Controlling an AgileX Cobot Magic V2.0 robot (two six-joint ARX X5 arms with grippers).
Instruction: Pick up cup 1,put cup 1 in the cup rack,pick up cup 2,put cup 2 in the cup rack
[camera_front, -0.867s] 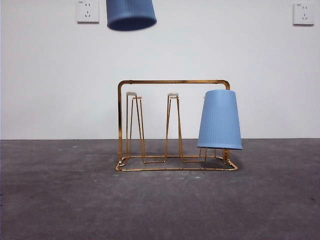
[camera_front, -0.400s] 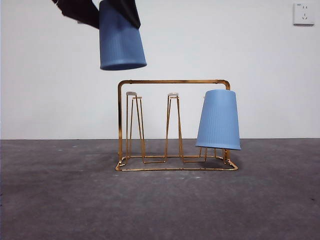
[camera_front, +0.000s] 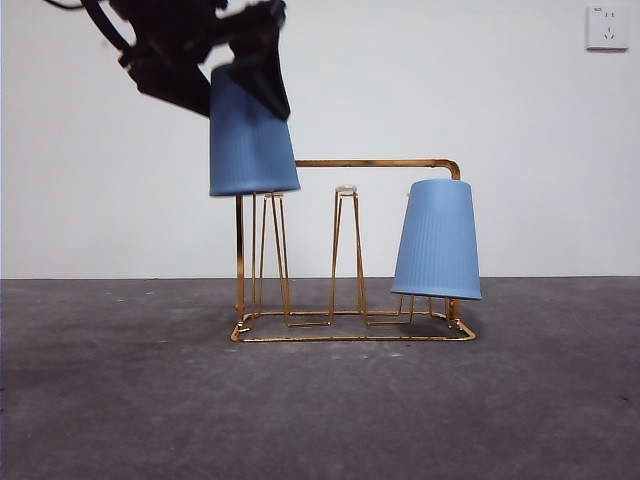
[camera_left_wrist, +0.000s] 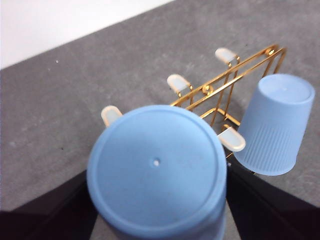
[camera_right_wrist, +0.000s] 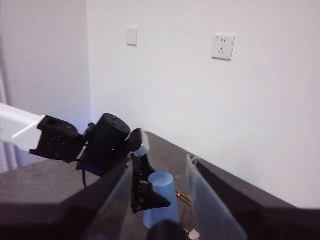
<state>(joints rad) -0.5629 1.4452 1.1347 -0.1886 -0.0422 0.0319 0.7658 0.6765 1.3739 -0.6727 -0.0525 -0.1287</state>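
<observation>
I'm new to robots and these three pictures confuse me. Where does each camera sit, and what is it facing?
Front view: low at table height, facing the gold wire cup rack; a dark arm enters top left.
Left wrist view: above the held upside-down blue plastic cup, looking down; black fingers flank it.
Right wrist view: high, looking at the left gripper; its own fingers show.
All share the held cup.

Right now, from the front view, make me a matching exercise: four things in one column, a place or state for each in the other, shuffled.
Things:
1. held cup
2. other cup
3. rack
4. right gripper

States:
A. stands on the table
B. upside down on a peg at one end of the rack
C. empty, fingers apart
D. upside down in the left gripper, above the rack's other end

Pairs: 1-D, 2-B, 3-A, 4-C
</observation>
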